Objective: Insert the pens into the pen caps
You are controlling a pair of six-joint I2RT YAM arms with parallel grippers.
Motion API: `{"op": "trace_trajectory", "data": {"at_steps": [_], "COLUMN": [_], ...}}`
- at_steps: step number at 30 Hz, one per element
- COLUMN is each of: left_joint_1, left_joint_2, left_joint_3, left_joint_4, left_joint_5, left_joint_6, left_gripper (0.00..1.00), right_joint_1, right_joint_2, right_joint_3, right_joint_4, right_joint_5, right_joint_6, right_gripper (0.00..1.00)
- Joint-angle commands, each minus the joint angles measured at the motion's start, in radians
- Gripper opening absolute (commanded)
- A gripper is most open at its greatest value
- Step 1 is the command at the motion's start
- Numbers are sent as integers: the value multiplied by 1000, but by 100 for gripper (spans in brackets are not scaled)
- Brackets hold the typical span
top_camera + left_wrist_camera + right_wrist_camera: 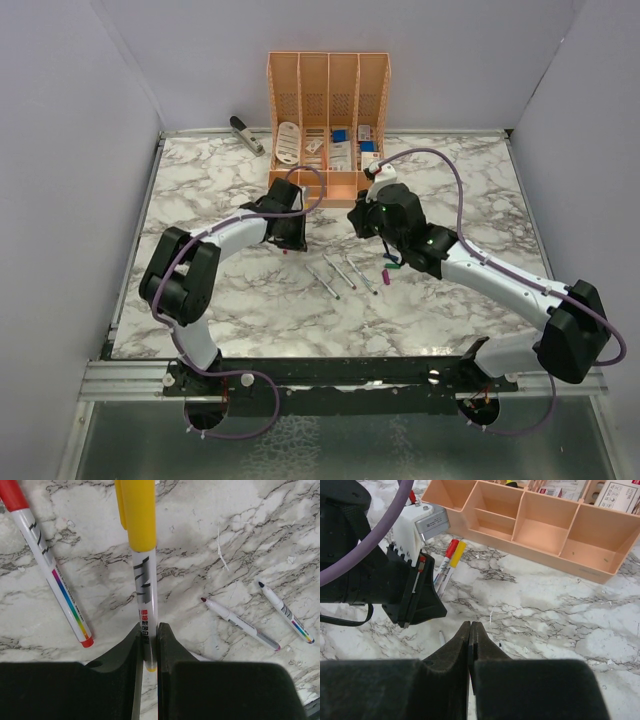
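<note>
The marble-patterned table (pixel 200 190) filled the floor of the walled cell, and at its far edge a peach desk organiser (pixel 328 75) stood with its compartments holding small boxes and cards. The two black-and-white arms reached in from the near rail and met near the middle, just in front of the organiser's low front tray. The left gripper (pixel 148 630) was clamped on the yellow-capped pen (pixel 144 587), pinching the barrel near its tail end, so that the pen pointed straight away from the fingers. Whether that pen was lifted off the marble could not be told. The right gripper (pixel 470 625) had its jaws pressed together with nothing between them and hung over bare marble, facing the left one. A black-and-silver stapler (pixel 247 134) lay by the far left corner. A red-capped pen (pixel 55 580) rested flat on the table just beside the held one. Three more pens (pixel 340 272) lay loose between the arms, apart from each other; the left wrist view showed two of them with bare tips. The yellow cap (pixel 139 515) sat fully on its pen. A small magenta cap (pixel 385 274) lay just right of the loose pens.
</note>
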Motion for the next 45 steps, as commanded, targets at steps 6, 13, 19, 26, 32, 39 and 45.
{"op": "trace_trajectory", "data": {"at_steps": [6, 13, 19, 26, 32, 39, 45], "left_joint_1": [18, 26, 33, 40, 39, 41, 64], "left_joint_2": [87, 90, 96, 94, 60, -40, -123], "left_joint_3": [66, 65, 70, 81, 107, 119, 66], "left_joint_4": [-18, -18, -18, -18, -28, -52, -63], "left_joint_5": [47, 29, 23, 21, 33, 2, -44], "left_joint_6": [-25, -30, -32, -30, -29, -31, -40], "left_gripper": [1, 8, 32, 35, 35, 35, 35], "right_joint_1": [1, 1, 1, 1, 1, 1, 4], "right_joint_2": [-27, -32, -27, -23, -9, 46, 103], "right_joint_3": [-19, -28, -33, -32, -33, -44, -63], "right_joint_4": [-23, -24, -22, -23, -33, -70, -89], "right_joint_5": [26, 33, 28, 30, 20, -119, -229], "right_joint_6": [21, 21, 21, 20, 8, -68, -94], "right_gripper": [1, 1, 1, 1, 1, 1, 3]}}
